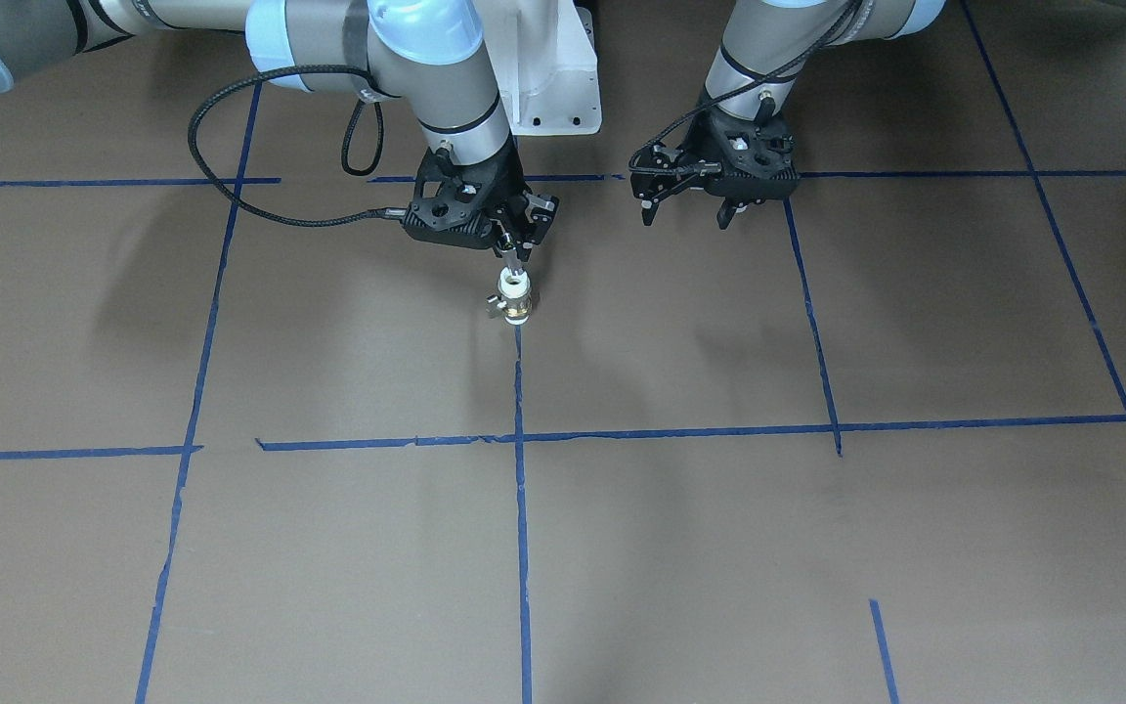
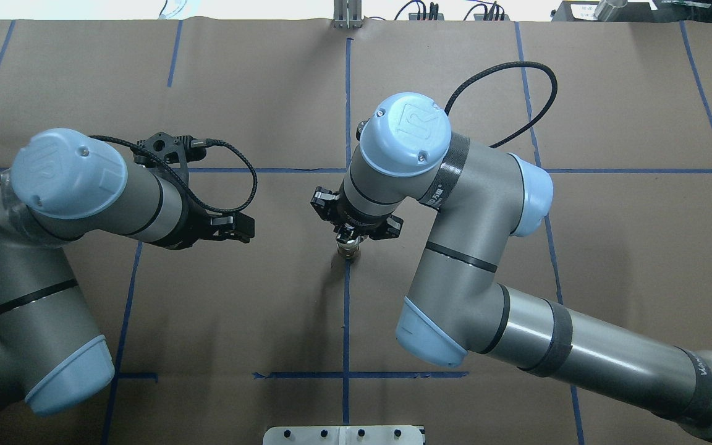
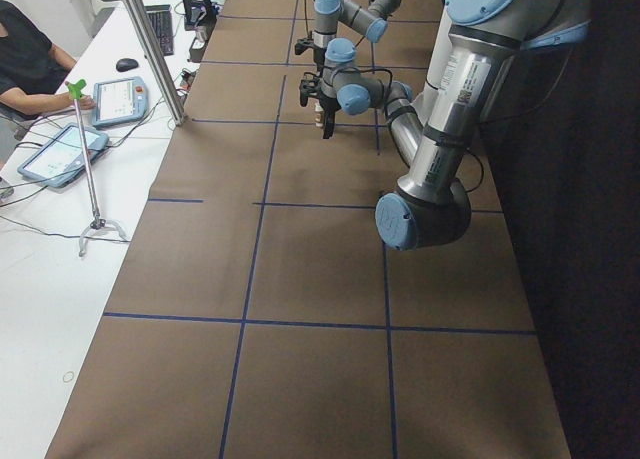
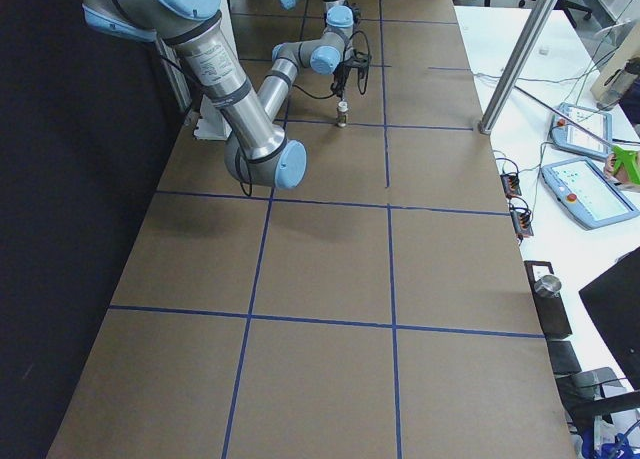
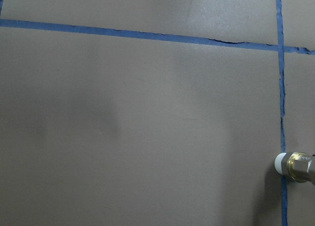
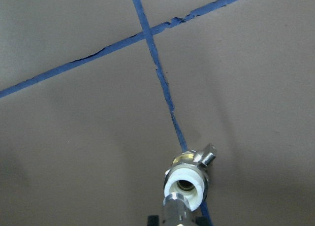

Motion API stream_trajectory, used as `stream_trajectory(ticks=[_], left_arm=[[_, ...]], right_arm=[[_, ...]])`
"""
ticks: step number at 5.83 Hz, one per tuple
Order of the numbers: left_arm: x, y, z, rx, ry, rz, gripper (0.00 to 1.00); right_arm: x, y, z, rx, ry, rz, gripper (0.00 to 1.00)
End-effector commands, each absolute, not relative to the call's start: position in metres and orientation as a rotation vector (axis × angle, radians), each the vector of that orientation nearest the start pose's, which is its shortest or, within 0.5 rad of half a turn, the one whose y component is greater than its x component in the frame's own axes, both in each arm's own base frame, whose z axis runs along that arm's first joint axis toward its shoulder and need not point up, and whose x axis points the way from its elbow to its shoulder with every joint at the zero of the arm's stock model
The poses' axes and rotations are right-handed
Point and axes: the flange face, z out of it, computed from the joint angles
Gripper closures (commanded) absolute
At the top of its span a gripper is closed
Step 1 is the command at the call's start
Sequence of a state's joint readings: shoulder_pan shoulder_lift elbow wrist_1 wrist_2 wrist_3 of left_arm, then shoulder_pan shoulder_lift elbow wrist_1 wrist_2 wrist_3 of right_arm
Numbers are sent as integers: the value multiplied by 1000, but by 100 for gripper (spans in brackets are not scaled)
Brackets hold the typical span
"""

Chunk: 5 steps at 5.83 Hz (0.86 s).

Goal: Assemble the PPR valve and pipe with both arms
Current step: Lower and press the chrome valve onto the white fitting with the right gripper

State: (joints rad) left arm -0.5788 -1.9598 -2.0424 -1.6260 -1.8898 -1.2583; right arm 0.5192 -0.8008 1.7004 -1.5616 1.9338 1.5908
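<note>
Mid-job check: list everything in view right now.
PPR valve: one, white collar over brass body, upright on a blue tape line, mid-table.
pipe: one, shiny silver, at the valve's collar, in the right gripper.
table cover: one, brown, under everything.
pendants: two, grey with lit screens, side table.
operator: one, dark top, at side table.
left gripper: one, black, open, empty, apart from valve.
right gripper: one, black, shut on the pipe.
</note>
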Motion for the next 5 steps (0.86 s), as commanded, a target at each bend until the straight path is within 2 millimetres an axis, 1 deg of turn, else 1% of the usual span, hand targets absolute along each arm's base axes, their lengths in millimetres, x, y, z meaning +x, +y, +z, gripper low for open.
stream_trajectory(ticks=[1,5], left_arm=[[406,-387,234,125,952,-100,0],[405,-387,233,127,954,-101,0]], right_arm=[[-540,-421,141,-107,-951,334,100],[-546,-416,149,-115,-937,326,100]])
